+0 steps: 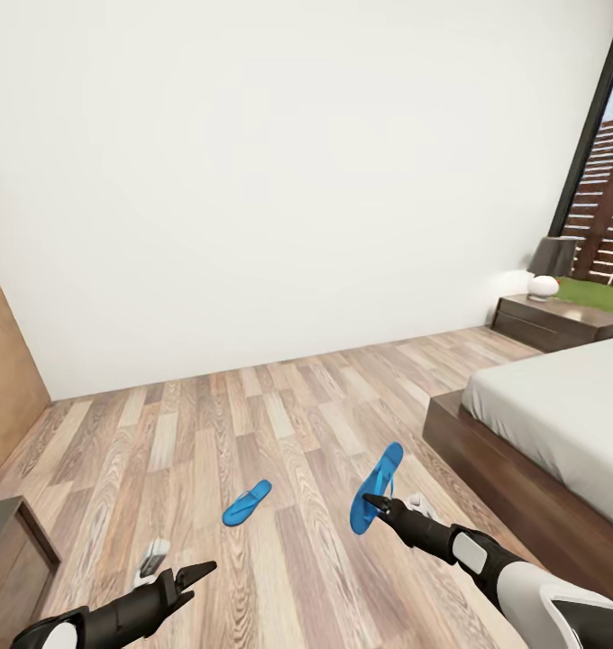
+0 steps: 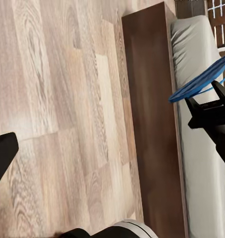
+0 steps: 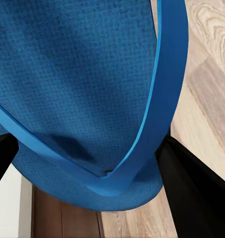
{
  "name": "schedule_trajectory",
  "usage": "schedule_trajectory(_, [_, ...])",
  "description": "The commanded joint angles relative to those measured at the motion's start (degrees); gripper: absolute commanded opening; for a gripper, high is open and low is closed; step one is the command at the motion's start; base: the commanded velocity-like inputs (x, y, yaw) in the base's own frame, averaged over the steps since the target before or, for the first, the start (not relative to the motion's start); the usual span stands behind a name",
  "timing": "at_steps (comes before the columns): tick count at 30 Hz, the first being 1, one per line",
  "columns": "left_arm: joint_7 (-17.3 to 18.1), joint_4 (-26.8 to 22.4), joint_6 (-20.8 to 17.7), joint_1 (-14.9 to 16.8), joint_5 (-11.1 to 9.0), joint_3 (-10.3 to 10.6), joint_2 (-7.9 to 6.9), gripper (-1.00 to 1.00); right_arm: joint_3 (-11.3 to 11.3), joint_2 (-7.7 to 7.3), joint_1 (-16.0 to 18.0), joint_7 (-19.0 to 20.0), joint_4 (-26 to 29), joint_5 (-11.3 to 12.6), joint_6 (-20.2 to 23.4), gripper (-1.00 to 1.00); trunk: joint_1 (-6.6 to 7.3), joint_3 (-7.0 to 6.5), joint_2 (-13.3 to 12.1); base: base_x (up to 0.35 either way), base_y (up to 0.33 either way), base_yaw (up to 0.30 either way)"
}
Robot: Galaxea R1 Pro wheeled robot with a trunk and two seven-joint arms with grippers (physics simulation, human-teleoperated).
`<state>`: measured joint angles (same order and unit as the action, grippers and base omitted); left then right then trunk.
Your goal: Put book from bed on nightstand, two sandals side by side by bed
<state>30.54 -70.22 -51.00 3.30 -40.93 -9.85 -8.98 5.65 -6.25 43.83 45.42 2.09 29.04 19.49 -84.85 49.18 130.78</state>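
While the left hand [image 1: 194,574] hangs low over the floor [image 1: 207,424] with its fingers apart and nothing between them, the right hand [image 1: 379,503] is closed on one blue sandal [image 1: 377,489], pinching it near the toe end where the straps meet, so the sole stands lifted off the planks and tilted rather than flat. That pinch looks chosen to carry the thin sole clear of the boards toward its mate. The second sandal [image 1: 247,503] lies flat on the floor, well apart from the held one and to its left, strap side up. Just beyond the right hand runs the dark wooden frame of the bed [image 1: 487,460] with its pale grey mattress; the carried sandal is already near that edge, which suits a placement beside it. Farther off, against the white wall by the window, stands a nightstand [image 1: 545,324] bearing a lamp [image 1: 548,266]. No book can be made out on the visible part of the mattress.
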Motion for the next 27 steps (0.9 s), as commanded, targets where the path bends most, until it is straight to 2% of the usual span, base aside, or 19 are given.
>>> schedule_trajectory(1, [0.19,0.00,-0.32,0.04,0.01,-0.08,0.01,1.00,0.62,0.00,0.03,0.25,0.02,0.05,0.60,-1.00,-0.01,0.06,0.02,0.208,0.000,0.000])
schedule_trajectory(21, [0.22,0.00,-0.32,0.04,-0.02,-0.09,-0.08,1.00,0.59,0.01,0.03,0.28,0.03,0.05,0.56,-1.00,-0.01,0.06,0.02,0.202,0.000,-0.001])
schedule_trajectory(27, [0.22,0.00,-0.32,0.04,-0.01,-0.09,-0.08,1.00,0.61,-0.01,0.03,0.28,0.02,0.05,0.55,-1.00,-0.01,0.06,0.02,0.129,0.053,-0.091])
